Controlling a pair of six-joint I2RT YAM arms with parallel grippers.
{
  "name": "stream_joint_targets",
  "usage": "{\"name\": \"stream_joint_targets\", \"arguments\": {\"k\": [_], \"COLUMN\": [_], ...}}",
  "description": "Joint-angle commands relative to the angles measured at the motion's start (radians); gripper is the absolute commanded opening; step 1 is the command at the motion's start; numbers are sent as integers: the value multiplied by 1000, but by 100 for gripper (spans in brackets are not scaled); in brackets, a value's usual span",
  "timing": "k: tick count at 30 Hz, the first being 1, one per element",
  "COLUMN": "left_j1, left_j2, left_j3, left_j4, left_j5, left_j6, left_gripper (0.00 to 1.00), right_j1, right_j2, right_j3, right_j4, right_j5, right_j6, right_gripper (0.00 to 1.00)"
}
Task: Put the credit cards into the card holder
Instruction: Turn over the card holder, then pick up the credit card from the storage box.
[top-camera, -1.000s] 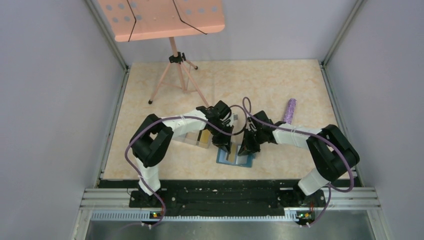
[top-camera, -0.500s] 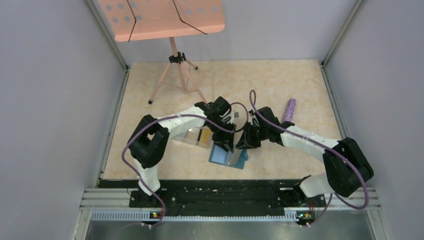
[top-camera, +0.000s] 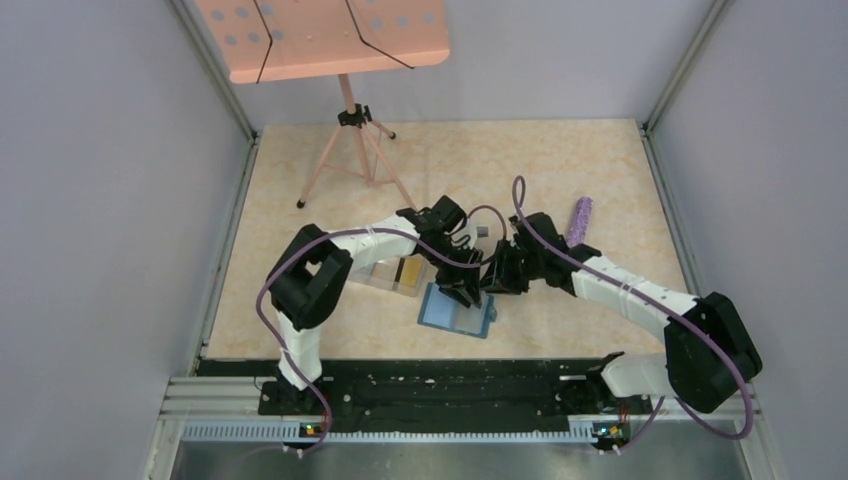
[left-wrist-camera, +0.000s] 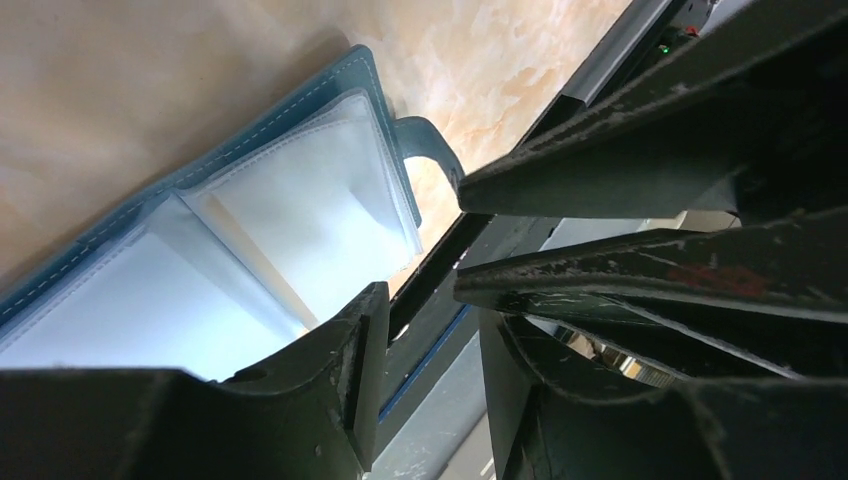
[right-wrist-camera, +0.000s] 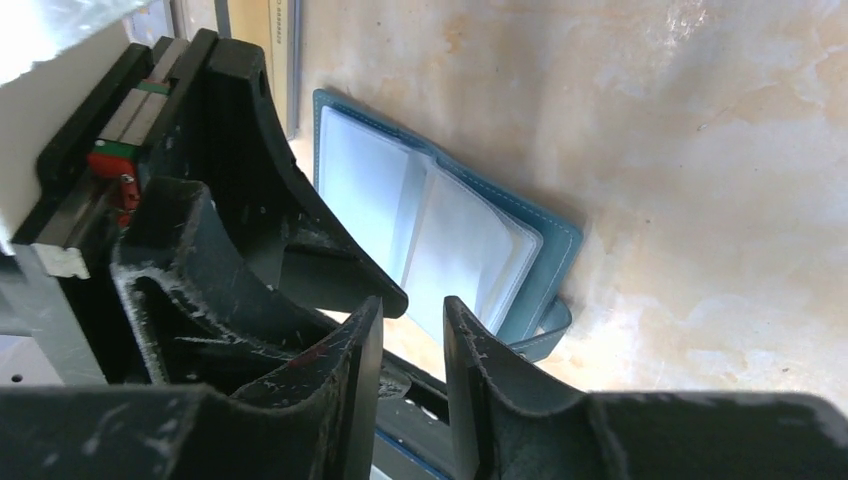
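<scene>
Card holder (top-camera: 445, 318): teal wallet lying open and flat on the table (top-camera: 560, 150), in the middle near the front edge. Its pale slots (left-wrist-camera: 300, 215) face up and the closing tab (left-wrist-camera: 428, 148) sticks out at one side.
Slot contents: a thin cream line shows between two sleeves in the left wrist view, but I cannot tell whether it is a card.
Left gripper (left-wrist-camera: 430, 335): released, jaws parted with nothing between them. It hovers just over the far edge of the card holder.
Right gripper (right-wrist-camera: 412, 312): released too, with a narrow gap between the jaws and nothing in it. It hangs over the holder's far right corner, close beside the left gripper.
Card supply: a yellow-gold credit card (top-camera: 408, 272) lies in a clear plastic box (top-camera: 378, 272) just beside the holder's far left corner.
Step in hand: the holder's leaves have just been spread — the holder is open and ready, and neither gripper carries anything.
Next move: one arm should go to the box and pinch the thin card by its edge. The other should pin the open card holder so it does not slide or fold while the card goes in.
Care needed: the two grippers are crowded together over the holder, so one should lift away first. The sleeve mouths are narrow — the card must enter nearly flat and square to the opening.
</scene>
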Motion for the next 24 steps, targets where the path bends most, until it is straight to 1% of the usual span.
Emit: {"name": "stream_joint_targets", "arguments": {"k": [1,5,8,13,16,19,21,23,24], "left_j1": [11,57,124,329,446,532,554,556,556], "left_j2": [-100,-206,-293,-434,-502,-526,-520,-493,-476], "left_j3": [-1,-33,-87,-229,-301,-324,-291,-239,-216], "left_j4": [66,118,172,292,303,218,95,-35,-82], "left_j5": [13,-8,8,75,78,29,-72,-213,-262], "left_j6": [52,51,38,-38,-56,-8,62,149,180], "left_gripper": [44,44,45,46,46,46,46,46,46], "right_j1": [4,19,44,90,135,180,208,233,244], "right_j2": [-34,11,76,212,322,435,511,576,611], "right_j3": [23,76,139,262,380,493,566,635,665], "right_j4": [14,3,-5,18,15,11,-2,-28,-42], "right_j5": [-5,-18,-22,-29,-36,-55,-62,-56,-48], "right_j6": [-9,-28,-42,-38,-39,-39,-36,-36,-34], "right_gripper": [32,39,45,55,62,65,66,66,65]}}
